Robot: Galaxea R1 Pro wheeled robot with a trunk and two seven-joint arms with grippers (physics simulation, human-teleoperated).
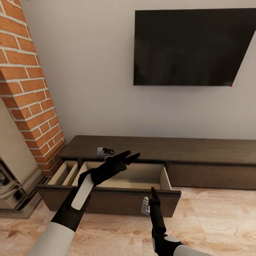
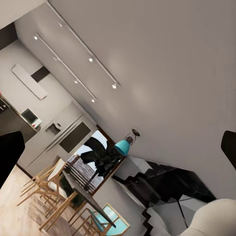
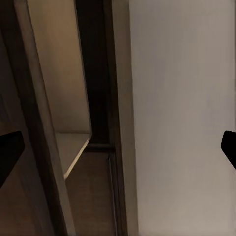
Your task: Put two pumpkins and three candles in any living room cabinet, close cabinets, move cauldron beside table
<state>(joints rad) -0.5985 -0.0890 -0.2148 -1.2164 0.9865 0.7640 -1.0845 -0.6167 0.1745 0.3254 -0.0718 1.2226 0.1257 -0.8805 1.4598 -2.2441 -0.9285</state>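
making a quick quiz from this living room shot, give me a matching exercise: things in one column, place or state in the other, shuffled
Things:
1. cabinet
2. wide drawer
3. television
4. brick column
5. left gripper

Place or state:
a. mounted on the wall
b. pulled out, nothing visible inside
c. low along the wall under the screen
d. open, above the drawer
e. at the cabinet's left end

Pairs: 1-c, 2-b, 3-a, 4-e, 5-d

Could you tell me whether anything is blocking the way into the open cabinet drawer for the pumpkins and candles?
Nothing visible does. The wide drawer of the cabinet is pulled out, its pale interior bare. The left gripper hovers above it with empty, open jaws, and the right gripper is over the drawer's front edge. No pumpkins or candles are in sight.
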